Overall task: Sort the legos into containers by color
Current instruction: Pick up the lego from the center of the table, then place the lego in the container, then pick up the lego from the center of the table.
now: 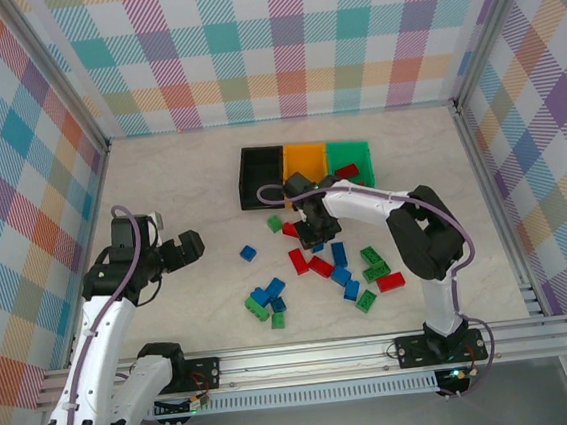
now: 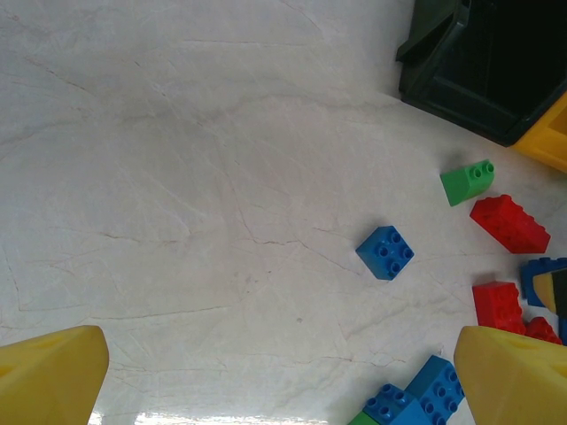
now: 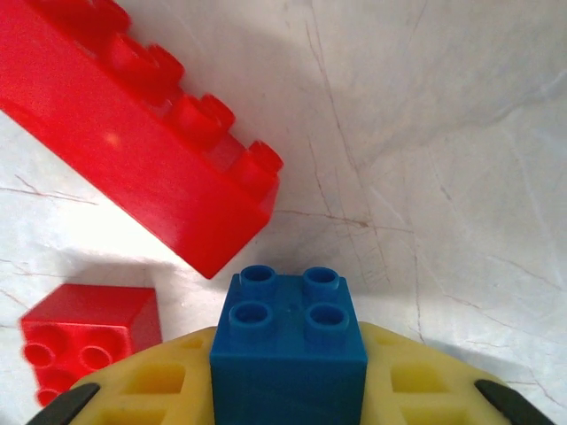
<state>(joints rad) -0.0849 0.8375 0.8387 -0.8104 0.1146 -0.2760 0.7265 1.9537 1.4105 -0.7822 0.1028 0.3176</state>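
One square blue four-stud brick (image 3: 288, 341), glossy plastic, clamped between the right gripper's (image 1: 316, 231) yellow pads.
Location: just before the joined black, orange and green bins (image 1: 262, 174); pale veined marble-look tabletop (image 1: 180, 182); plaid walls. Left gripper (image 2: 283, 372) gapes wide, empty.

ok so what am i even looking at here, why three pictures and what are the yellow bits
These are two robot arms bolted to a table edge, filmed from three places at once. The top view looks down on both. The other two come from cameras on the wrists, so the yellow bits are each tool's own fingers. The left tool hangs open over bare table. The right tool is closed on a small blue brick, seen close up between its pads, with two red bricks beside it. Red, blue and green bricks lie scattered, and three joined bins, black, orange and green, wait behind them.
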